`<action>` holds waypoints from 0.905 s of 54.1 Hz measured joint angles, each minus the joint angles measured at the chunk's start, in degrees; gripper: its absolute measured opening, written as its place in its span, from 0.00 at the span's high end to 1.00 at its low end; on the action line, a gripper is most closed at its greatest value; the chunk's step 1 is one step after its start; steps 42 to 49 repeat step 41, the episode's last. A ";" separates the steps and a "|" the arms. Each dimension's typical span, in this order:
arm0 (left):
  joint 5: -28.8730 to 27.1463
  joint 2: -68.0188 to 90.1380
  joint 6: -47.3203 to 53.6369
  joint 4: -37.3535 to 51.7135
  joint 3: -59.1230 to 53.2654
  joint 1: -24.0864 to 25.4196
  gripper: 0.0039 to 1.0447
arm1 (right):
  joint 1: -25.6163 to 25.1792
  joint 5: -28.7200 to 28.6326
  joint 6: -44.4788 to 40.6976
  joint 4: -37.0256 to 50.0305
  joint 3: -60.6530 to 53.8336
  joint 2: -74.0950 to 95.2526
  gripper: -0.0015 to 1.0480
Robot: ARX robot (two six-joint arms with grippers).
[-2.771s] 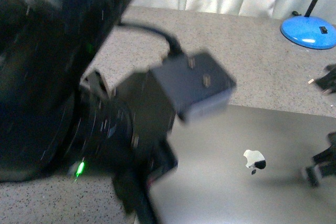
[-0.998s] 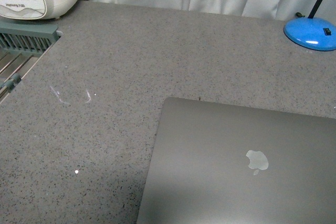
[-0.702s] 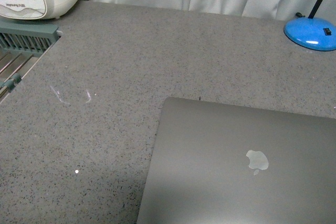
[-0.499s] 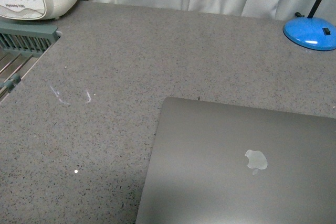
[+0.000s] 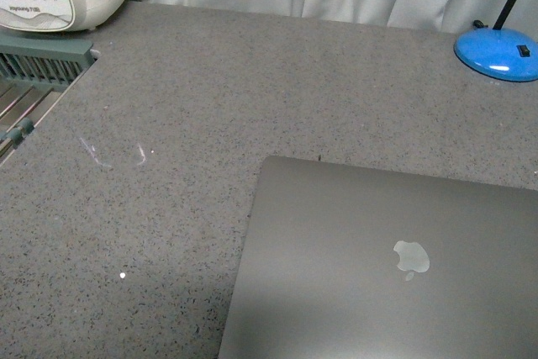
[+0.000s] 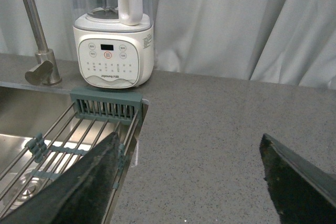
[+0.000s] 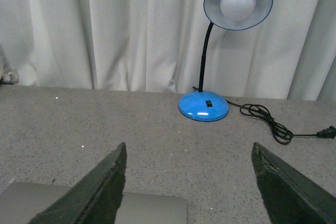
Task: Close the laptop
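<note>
The arm that earlier blocked the front view has withdrawn; the laptop lies lid-down on the counter, apparently fully closed. Left end effector and right end effector hover with jaws apart, holding nothing, clear of the lid.

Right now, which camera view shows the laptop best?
The front view: the laptop lies shut, its grey lid with the apple logo filling the near right. The right wrist view shows only a strip of lid between the jaws. The left wrist view shows none.
</note>
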 joint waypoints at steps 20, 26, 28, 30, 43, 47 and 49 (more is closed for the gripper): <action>0.00 0.00 0.02 0.00 0.00 0.00 0.06 | 0.00 0.00 0.04 0.00 0.00 0.00 0.09; 0.00 0.00 0.02 0.00 0.00 0.00 0.06 | 0.00 0.00 0.04 0.00 0.00 0.00 0.09; 0.00 0.00 0.02 0.00 0.00 0.00 0.06 | 0.00 0.02 0.04 0.00 0.00 0.00 0.09; 0.00 0.00 0.02 0.00 0.00 0.00 0.06 | 0.00 0.00 0.04 0.00 0.00 0.00 0.09; 0.00 0.00 0.02 0.00 0.00 0.00 0.06 | 0.00 0.00 0.04 0.00 0.00 0.00 0.09; 0.00 0.00 0.02 0.00 0.00 0.00 0.06 | 0.00 0.00 0.04 0.00 0.00 0.00 0.09; 0.00 0.00 0.02 0.00 0.00 0.00 0.06 | 0.00 0.00 0.04 0.00 0.00 0.00 0.09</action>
